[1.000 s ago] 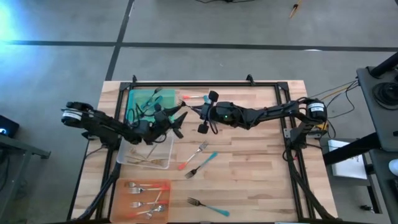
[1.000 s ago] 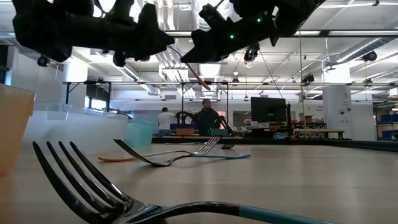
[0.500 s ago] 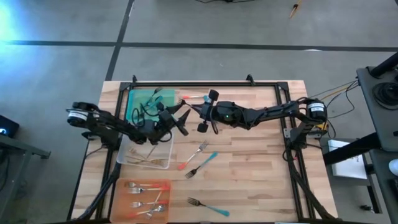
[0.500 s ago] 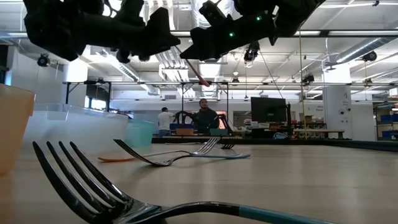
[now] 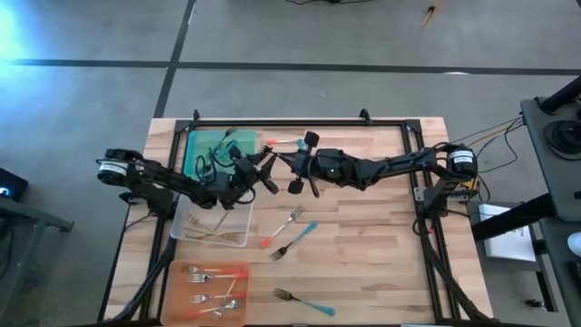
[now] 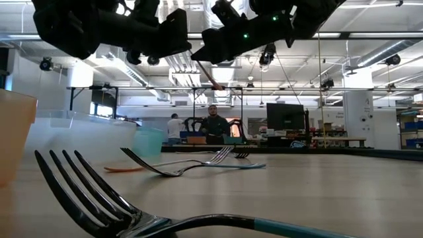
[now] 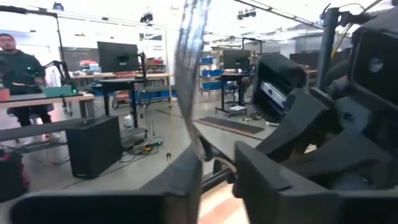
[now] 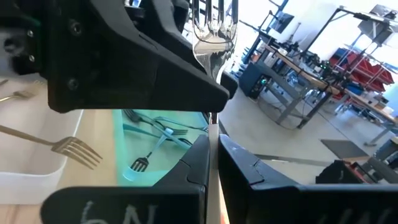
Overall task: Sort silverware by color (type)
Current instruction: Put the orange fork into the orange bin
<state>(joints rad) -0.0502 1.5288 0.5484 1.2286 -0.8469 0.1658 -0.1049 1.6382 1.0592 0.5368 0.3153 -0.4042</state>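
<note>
My right gripper (image 5: 283,162) hangs above the table's far middle, shut on a red-handled fork (image 8: 214,31) that stands tines up. Its red handle (image 6: 210,77) slants down below the fingers in the low view. My left gripper (image 5: 268,173) faces it from the left, open. In the left wrist view (image 7: 217,162) the fork's metal part (image 7: 189,68) rises between its fingers, close to one finger. Other forks lie flat on the table or in the trays. My right gripper pinches the fork between its two fingers at the top of the handle, just below the neck. The fingers come level from the table's right and lie across the fork. The fork is lifted clear and nearly upright, tines up, with the red handle slanting down. My left gripper: I cannot tell whether the one finger (image 7: 186,174) beside the fork's metal part touches it.
A green tray (image 5: 195,145) with teal forks, a clear tray (image 5: 186,222) with gold forks and an orange tray (image 5: 182,272) with red forks line the table's left side. Loose forks lie at mid-table (image 5: 292,232), near the front edge (image 5: 304,300) and by the far edge (image 5: 281,143).
My left gripper has moved toward the table's right and far side and risen a little, closing in on the right gripper and the fork it holds. The right gripper and the fork have stayed where they were.
</note>
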